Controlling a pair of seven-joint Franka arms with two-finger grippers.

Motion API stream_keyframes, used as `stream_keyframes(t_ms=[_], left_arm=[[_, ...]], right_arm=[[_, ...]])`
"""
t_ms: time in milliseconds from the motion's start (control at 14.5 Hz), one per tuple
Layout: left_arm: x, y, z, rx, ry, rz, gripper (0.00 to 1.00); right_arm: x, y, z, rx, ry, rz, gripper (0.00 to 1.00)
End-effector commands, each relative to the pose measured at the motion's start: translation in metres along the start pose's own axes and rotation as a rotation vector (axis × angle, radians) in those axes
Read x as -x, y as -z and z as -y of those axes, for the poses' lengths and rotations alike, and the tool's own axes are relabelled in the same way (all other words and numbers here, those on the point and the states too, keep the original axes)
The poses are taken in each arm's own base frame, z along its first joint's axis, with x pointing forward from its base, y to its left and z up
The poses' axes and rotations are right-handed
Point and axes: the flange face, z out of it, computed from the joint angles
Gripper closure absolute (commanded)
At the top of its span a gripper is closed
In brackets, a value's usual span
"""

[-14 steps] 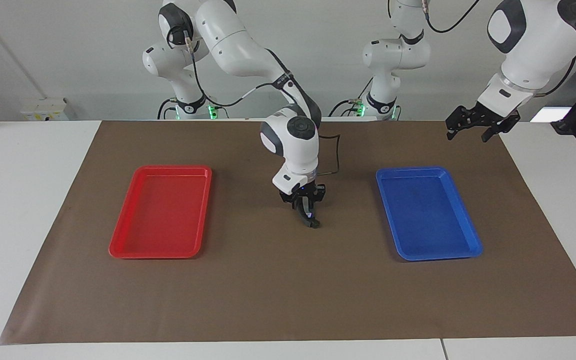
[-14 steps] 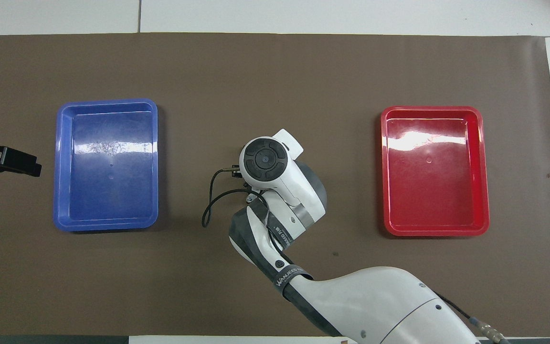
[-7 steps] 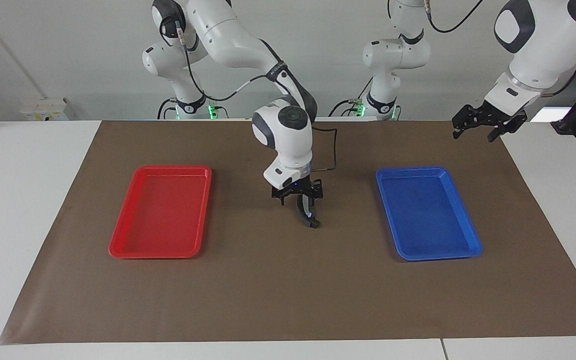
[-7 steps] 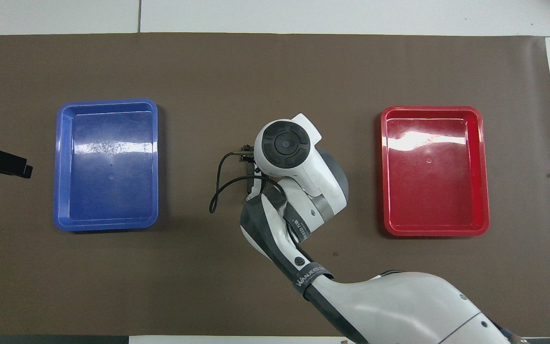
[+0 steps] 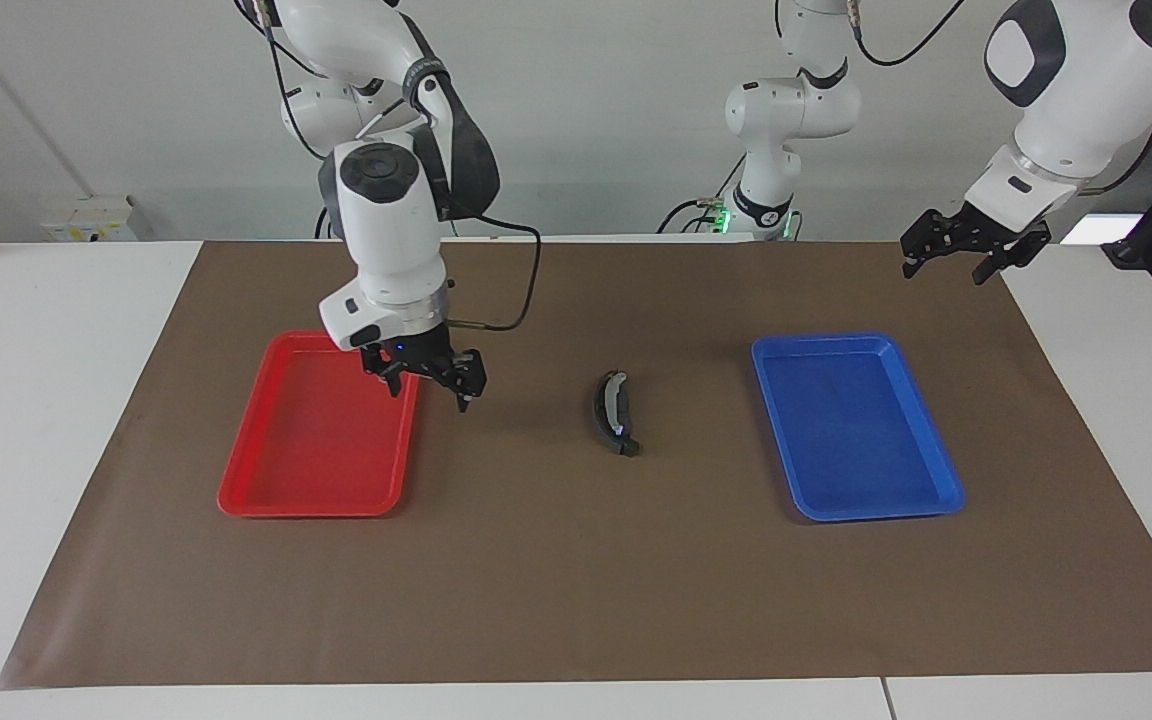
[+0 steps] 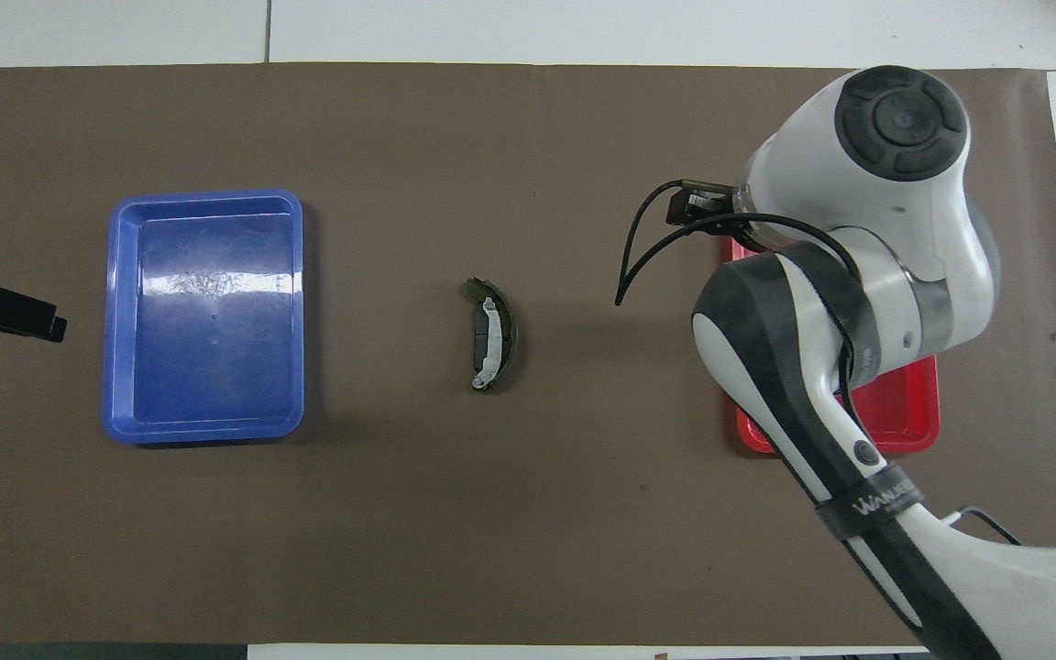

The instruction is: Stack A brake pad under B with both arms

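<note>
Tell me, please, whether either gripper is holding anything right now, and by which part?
Nothing is held. The right gripper hangs empty over the red tray's edge; the left gripper waits empty; B lies free.

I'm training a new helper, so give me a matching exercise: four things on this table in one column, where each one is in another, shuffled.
Things:
1. brake piece
2. red tray
3. right gripper
4. left gripper

Places:
a. over the mat's edge, past the blue tray, at the left arm's end
b. on the brown mat midway between the trays
c. over the red tray's inner edge
d. toward the right arm's end

Pairs: 1-b, 2-d, 3-c, 4-a
</note>
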Motion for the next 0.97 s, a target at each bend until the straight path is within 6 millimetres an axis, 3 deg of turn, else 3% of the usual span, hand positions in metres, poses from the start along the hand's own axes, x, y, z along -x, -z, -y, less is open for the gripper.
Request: stream_keyframes(t_ms=[0,207,414,759,897], left_arm=[[0.002,0.001,0.004,-0.011,-0.006,0.001,0.01],[0.003,0.001,0.007,-0.011,-0.001,0.001,0.01],[0.002,0.001,0.005,-0.011,-0.004,0.001,0.01],[0.002,0.001,0.005,-0.011,-0.004,0.001,0.01],[0.003,0.001,0.006,-0.011,-0.003,0.001,0.01]], right_arm=[[0.003,0.016,-0.067,0.027,0.029,0.047,0.00],[-0.008,0.040,-0.128,0.012,0.042,0.050,0.00],[-0.005,0.070,-0.166,0.007,0.037,0.045,0.00],[0.013,0.127,-0.182,-0.007,0.057,0.111,0.00],[0.016,0.137,-0.185,-0.024,0.083,0.135,0.00]])
